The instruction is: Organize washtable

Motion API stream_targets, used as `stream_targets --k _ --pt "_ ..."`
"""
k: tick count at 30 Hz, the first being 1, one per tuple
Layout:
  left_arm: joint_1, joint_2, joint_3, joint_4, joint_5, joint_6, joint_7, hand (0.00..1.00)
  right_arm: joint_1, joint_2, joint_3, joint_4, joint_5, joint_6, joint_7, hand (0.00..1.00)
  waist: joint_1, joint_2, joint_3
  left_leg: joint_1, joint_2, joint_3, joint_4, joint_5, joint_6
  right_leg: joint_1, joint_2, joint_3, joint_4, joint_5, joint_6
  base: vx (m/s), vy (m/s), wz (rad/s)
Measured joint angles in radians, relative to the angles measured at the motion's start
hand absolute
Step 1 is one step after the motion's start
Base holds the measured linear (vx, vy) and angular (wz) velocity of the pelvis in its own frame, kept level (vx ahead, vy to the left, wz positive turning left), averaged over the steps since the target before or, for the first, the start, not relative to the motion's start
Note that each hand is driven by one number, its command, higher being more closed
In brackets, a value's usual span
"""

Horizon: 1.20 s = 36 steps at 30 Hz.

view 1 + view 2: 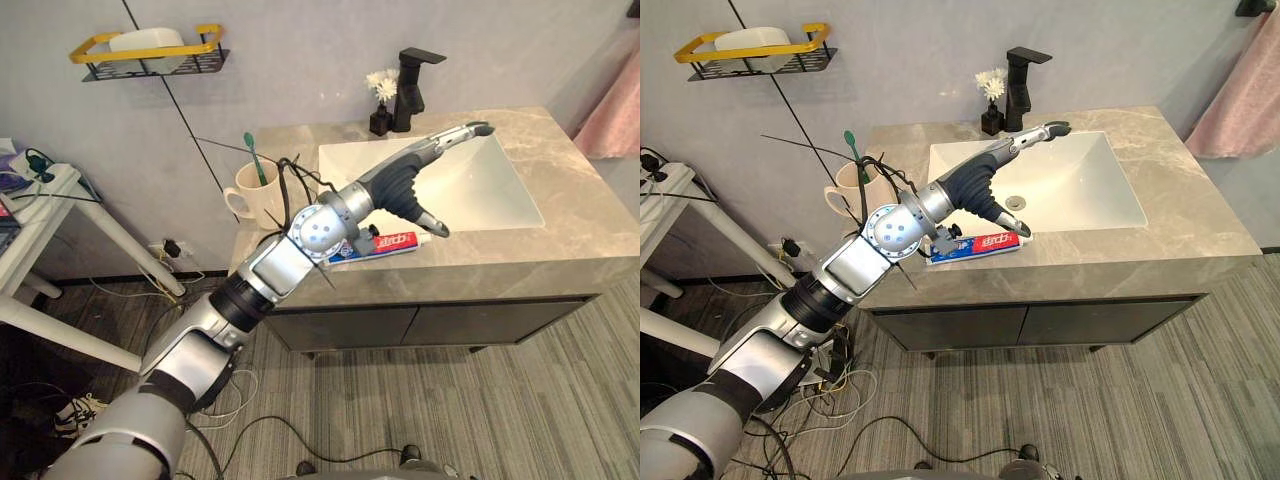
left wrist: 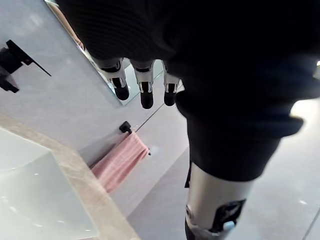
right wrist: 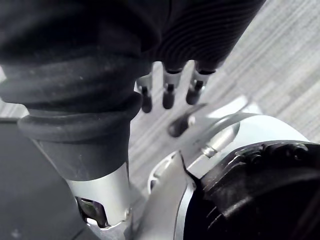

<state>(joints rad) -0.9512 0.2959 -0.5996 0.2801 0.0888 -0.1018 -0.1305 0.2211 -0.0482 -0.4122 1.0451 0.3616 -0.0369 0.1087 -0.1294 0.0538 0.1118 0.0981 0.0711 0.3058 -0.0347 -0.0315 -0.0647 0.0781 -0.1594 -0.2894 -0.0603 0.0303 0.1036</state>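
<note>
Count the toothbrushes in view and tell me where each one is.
1: a green toothbrush standing in the cream mug left of the sink. Part of the counter is covered, so another may be hidden.

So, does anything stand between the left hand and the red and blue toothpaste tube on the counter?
Nothing visible does. The left hand hovers open over the white basin, its thumb pointing down close to the red and blue toothpaste tube, which lies on the grey stone counter before the basin. The right hand hangs idle.
</note>
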Motion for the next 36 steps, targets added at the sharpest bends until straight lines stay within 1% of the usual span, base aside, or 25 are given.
stream_targets --k 1,3,4,8,13,16,18,22,28,31,33,36 --pt "-0.014 -0.002 -0.002 0.024 0.017 0.010 0.000 0.00 0.000 0.001 0.001 -0.006 0.000 0.001 -0.001 0.00 -0.003 0.000 0.006 -0.001 -0.001 0.005 0.000 0.000 0.001 -0.007 -0.001 0.007 0.003 0.001 0.001 -0.05 0.006 -0.21" --pt "-0.024 -0.002 -0.005 0.040 0.058 0.012 0.001 0.00 0.000 0.002 0.007 -0.011 0.000 0.002 -0.001 0.00 -0.009 -0.003 0.012 -0.003 -0.001 0.014 0.000 -0.001 0.001 -0.015 -0.002 0.017 0.004 0.004 0.004 -0.03 0.004 -0.13" --pt "-0.031 -0.002 -0.014 0.052 0.086 0.014 0.001 0.00 0.000 0.003 0.008 -0.011 0.000 0.003 -0.002 0.00 -0.020 -0.005 0.014 -0.003 -0.001 0.014 0.000 -0.001 0.001 -0.015 -0.002 0.017 0.004 0.004 0.004 -0.02 -0.001 -0.06" --pt "-0.033 -0.016 -0.020 0.086 0.168 0.018 0.001 0.00 0.000 0.004 0.009 -0.012 0.001 0.002 -0.003 0.00 -0.022 -0.005 0.016 -0.003 -0.001 0.020 0.000 -0.001 0.001 -0.018 -0.002 0.021 0.004 0.004 0.005 0.00 -0.007 -0.03" --pt "-0.033 -0.020 -0.020 0.129 0.276 0.042 0.001 0.00 0.000 0.003 0.011 -0.014 0.000 0.002 -0.005 0.00 -0.023 -0.003 0.020 -0.003 -0.002 0.018 0.000 -0.001 0.002 -0.017 -0.003 0.019 0.004 0.004 0.005 -0.01 -0.002 0.01" --pt "-0.033 -0.023 -0.020 0.148 0.345 0.052 0.004 0.00 0.000 -0.001 0.028 -0.018 0.000 0.002 -0.006 0.00 -0.023 -0.001 0.029 -0.003 -0.002 0.014 0.002 -0.001 0.001 -0.014 -0.003 0.014 0.004 0.005 0.005 -0.02 -0.005 0.02" --pt "-0.033 -0.026 -0.019 0.201 0.387 0.055 0.012 0.00 0.000 -0.002 0.028 -0.033 0.000 0.002 -0.008 0.00 -0.024 0.002 0.044 0.004 -0.001 0.013 0.003 -0.001 0.001 -0.004 -0.003 0.011 0.003 0.005 0.004 -0.04 -0.013 0.02" --pt "-0.023 -0.027 -0.019 0.258 0.436 0.067 0.025 0.00 0.000 -0.003 0.028 -0.046 0.000 0.002 -0.020 0.00 -0.026 0.009 0.052 0.004 -0.001 0.013 0.004 -0.001 0.001 -0.001 -0.003 0.007 -0.002 0.009 0.001 -0.02 -0.005 0.00" --pt "-0.003 -0.028 -0.017 0.303 0.474 0.085 0.028 0.00 -0.001 -0.003 0.029 -0.048 -0.002 0.002 -0.025 0.00 -0.033 0.008 0.062 0.005 -0.001 0.013 0.004 -0.001 0.000 0.008 -0.009 -0.001 -0.018 0.015 0.001 0.00 0.000 0.00" --pt "-0.001 -0.028 -0.016 0.307 0.474 0.088 0.033 0.00 -0.002 -0.003 0.030 -0.048 -0.006 0.003 -0.027 0.00 -0.035 0.004 0.071 0.006 -0.001 0.013 0.004 -0.002 0.000 0.011 -0.010 -0.004 -0.021 0.018 0.001 0.00 0.000 0.00" --pt "0.006 -0.028 -0.005 0.309 0.475 0.090 0.046 0.00 -0.002 -0.003 0.032 -0.048 -0.012 0.003 -0.028 0.00 -0.048 -0.001 0.075 0.010 -0.003 0.014 0.004 -0.002 -0.001 0.025 -0.010 -0.010 -0.036 0.025 0.002 -0.01 -0.005 0.02" --pt "0.023 -0.037 0.021 0.320 0.475 0.093 0.049 0.00 -0.003 -0.002 0.035 -0.047 -0.013 0.003 -0.043 0.00 -0.050 -0.001 0.076 0.012 -0.003 0.019 0.004 -0.002 -0.001 0.024 -0.011 -0.009 -0.036 0.025 0.002 -0.01 -0.002 -0.01"
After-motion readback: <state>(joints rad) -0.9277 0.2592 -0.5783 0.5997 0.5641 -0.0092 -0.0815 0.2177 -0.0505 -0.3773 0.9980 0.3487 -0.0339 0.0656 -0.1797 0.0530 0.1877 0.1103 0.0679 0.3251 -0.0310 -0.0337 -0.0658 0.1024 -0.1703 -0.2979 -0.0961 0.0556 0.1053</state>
